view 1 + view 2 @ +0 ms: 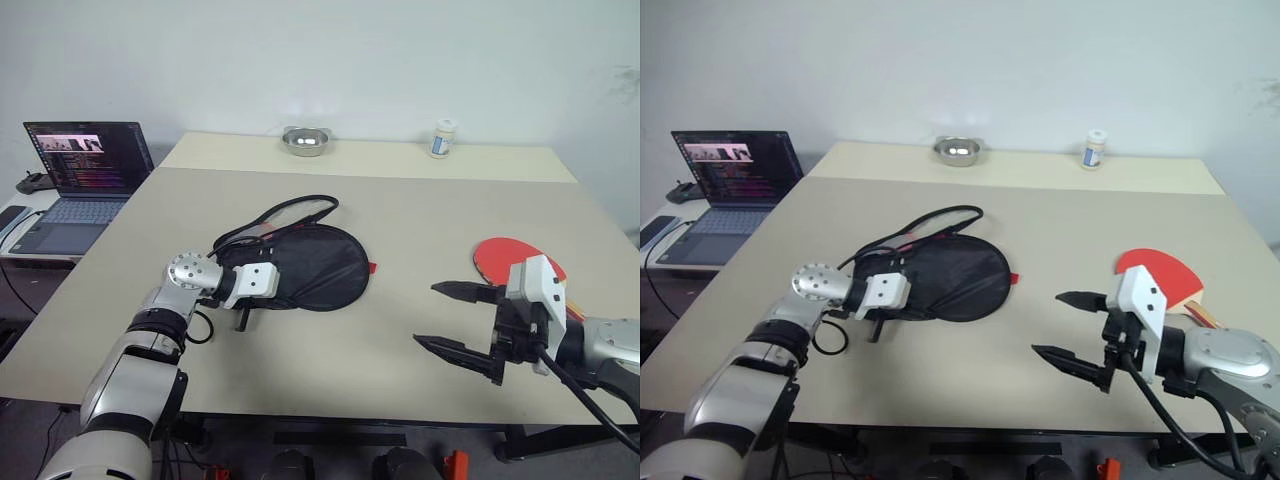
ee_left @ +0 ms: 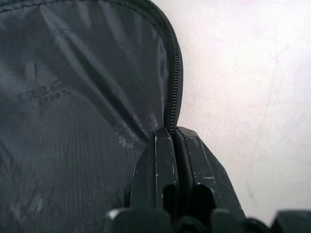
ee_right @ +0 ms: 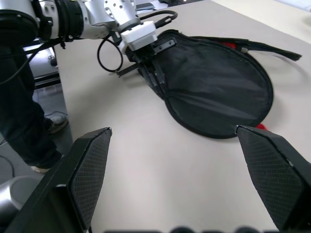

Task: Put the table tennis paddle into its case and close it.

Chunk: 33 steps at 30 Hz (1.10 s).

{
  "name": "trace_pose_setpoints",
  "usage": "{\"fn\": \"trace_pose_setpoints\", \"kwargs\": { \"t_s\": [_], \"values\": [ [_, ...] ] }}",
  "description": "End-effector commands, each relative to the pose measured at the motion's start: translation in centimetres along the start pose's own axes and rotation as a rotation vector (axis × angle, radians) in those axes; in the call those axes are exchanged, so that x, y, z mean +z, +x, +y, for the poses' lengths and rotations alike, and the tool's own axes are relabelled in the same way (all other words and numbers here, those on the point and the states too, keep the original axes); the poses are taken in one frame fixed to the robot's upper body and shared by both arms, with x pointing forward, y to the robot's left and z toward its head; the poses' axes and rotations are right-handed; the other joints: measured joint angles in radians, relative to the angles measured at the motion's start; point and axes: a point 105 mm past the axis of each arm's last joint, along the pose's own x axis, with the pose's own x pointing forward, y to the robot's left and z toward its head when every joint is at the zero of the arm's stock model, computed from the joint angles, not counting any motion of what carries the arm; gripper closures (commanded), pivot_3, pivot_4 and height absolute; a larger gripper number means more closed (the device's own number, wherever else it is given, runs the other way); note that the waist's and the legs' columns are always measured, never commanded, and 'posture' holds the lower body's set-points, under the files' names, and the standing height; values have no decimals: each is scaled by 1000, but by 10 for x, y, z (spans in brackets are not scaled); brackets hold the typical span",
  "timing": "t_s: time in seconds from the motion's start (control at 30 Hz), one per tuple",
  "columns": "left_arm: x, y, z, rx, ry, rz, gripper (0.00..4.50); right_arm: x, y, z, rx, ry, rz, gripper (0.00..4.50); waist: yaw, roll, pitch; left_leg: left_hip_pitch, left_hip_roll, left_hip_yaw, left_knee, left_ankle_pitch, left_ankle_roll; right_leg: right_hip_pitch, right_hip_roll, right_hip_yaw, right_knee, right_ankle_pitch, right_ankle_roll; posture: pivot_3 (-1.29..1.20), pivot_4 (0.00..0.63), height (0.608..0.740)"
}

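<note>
Case (image 1: 315, 265): lies flat near the middle of the desk (image 1: 400, 200), black face up, a bit of red showing at its right edge, black cord loop (image 1: 290, 212) trailing off toward the far side
Left gripper (image 1: 243, 318): at the case's near-left edge; jaws closed tight on the zip edge of the case, as the left wrist view shows, with the black lining spread out ahead of the fingers (image 2: 165, 165)
Paddle (image 1: 500, 258): on the desk at the right, red face up, well apart from the case, partly hidden behind the right arm
Right gripper (image 1: 458, 320): held above the desk in front of the paddle, pointing toward the case; jaws spread wide, holding nothing
Laptop (image 1: 85, 180): open, screen lit, on a lower stand left of the desk
Far edge of desk: a small metal bowl (image 1: 305, 140) and a small white jar (image 1: 443, 138), well apart from each other
Person: dark trouser leg and a shoe (image 3: 48, 124) by the desk's left side, seen in the right wrist view
</note>
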Motion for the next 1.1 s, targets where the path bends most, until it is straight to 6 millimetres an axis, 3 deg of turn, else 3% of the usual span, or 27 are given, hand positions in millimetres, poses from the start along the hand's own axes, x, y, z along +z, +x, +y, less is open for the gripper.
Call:
{"fn": "trace_pose_setpoints", "kwargs": {
  "t_s": [0.03, 0.33, 0.5, 0.7, 0.9, 1.03, 1.1],
  "values": [
    [14, 12, -4, -41, -45, -92, 4437, 6, -3, -1, -18, -31, -32, 0, 0, 0, 0, 0, 0, 0, 0, 0, 0, 0, 0, 0, 0, 0, 0, 0, 150, 740],
    [81, 58, -1, 0, -348, -328, 4437, 8, -9, -11, -54, -47, -22, 0, 1, 0, 0, -1, -2, 0, 1, 0, 0, 0, -3, 0, -1, 0, 1, 0, 150, 740],
    [118, 96, 33, 135, -550, -432, 4437, 10, -11, -19, -65, -58, -10, 0, 5, 0, 0, 0, -3, -2, 1, 1, 1, 2, -2, -1, 0, 0, 1, 0, 150, 740],
    [142, 126, 67, 237, -693, -469, 4437, 12, -12, -25, -68, -72, -3, 0, 0, -1, 1, -1, -4, -3, 1, 1, 1, 3, -2, 0, -3, 1, 3, 0, 150, 740],
    [155, 142, 76, 238, -742, -472, 4437, 15, -13, -29, -87, -84, 7, 0, 0, -1, 1, -1, -4, -4, 0, 1, 1, 3, -1, -1, -4, 1, 3, 0, 150, 740],
    [154, 143, 77, 250, -723, -462, 3465, 16, -14, -31, -115, -80, 13, 0, 0, -1, 1, -1, -4, -4, 0, 1, 1, 3, -1, -1, -4, 1, 3, 0, 150, 740],
    [154, 142, 78, 256, -719, -464, 2714, 16, -14, -32, -128, -78, 10, 0, 0, -1, 1, -1, -4, -3, 0, 1, 1, 3, -2, -1, -4, 1, 3, 0, 150, 740]
  ]
}}
